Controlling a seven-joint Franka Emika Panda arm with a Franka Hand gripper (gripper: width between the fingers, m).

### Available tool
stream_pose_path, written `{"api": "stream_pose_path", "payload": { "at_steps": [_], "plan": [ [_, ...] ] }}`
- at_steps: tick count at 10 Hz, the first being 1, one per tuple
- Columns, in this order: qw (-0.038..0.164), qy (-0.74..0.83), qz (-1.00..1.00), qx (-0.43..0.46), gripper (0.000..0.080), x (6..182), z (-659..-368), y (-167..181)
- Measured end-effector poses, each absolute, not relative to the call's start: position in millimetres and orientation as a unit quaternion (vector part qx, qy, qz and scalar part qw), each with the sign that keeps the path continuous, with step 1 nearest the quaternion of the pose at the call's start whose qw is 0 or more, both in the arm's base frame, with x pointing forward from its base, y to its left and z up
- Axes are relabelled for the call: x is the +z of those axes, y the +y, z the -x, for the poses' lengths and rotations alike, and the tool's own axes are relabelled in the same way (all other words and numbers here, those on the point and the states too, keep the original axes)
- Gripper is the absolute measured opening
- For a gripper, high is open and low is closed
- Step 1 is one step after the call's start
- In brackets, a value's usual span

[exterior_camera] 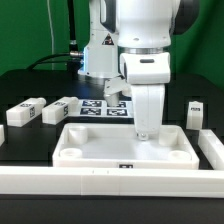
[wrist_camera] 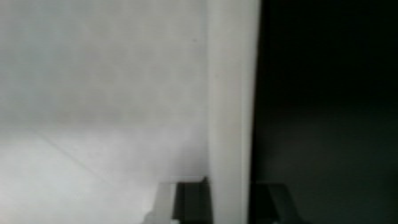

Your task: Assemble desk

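The desk's white tray-like tabletop point(exterior_camera: 90, 150) lies flat near the front of the black table, hollow side up. My gripper point(exterior_camera: 147, 130) points straight down over its back rim, towards the exterior view's right. In the wrist view the rim point(wrist_camera: 228, 100) runs as a pale strip between my two dark fingers point(wrist_camera: 189, 205), with the tabletop's white floor on one side and the black table on the other. The gripper point(wrist_camera: 228, 207) is shut on this rim. Two white legs point(exterior_camera: 25, 112) point(exterior_camera: 62, 110) lie at the exterior view's left, and a third leg point(exterior_camera: 194, 113) lies at its right.
The marker board point(exterior_camera: 105, 106) lies flat behind the tabletop, under the arm's base. A long white border rail point(exterior_camera: 110, 181) runs along the front and turns back at the exterior view's right point(exterior_camera: 212, 148), close to the tabletop's corner. Cables hang behind the robot.
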State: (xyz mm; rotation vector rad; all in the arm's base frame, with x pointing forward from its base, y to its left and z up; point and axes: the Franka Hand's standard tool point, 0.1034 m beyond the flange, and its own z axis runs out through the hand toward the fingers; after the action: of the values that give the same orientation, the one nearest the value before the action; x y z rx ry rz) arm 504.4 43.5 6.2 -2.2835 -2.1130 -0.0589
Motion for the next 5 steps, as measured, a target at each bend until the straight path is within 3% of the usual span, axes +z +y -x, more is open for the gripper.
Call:
{"api": "stream_pose_path", "payload": {
  "at_steps": [5],
  "plan": [
    [0.014, -0.681, 0.732, -0.021, 0.0057, 6.5, -512.6, 60.3]
  ]
}}
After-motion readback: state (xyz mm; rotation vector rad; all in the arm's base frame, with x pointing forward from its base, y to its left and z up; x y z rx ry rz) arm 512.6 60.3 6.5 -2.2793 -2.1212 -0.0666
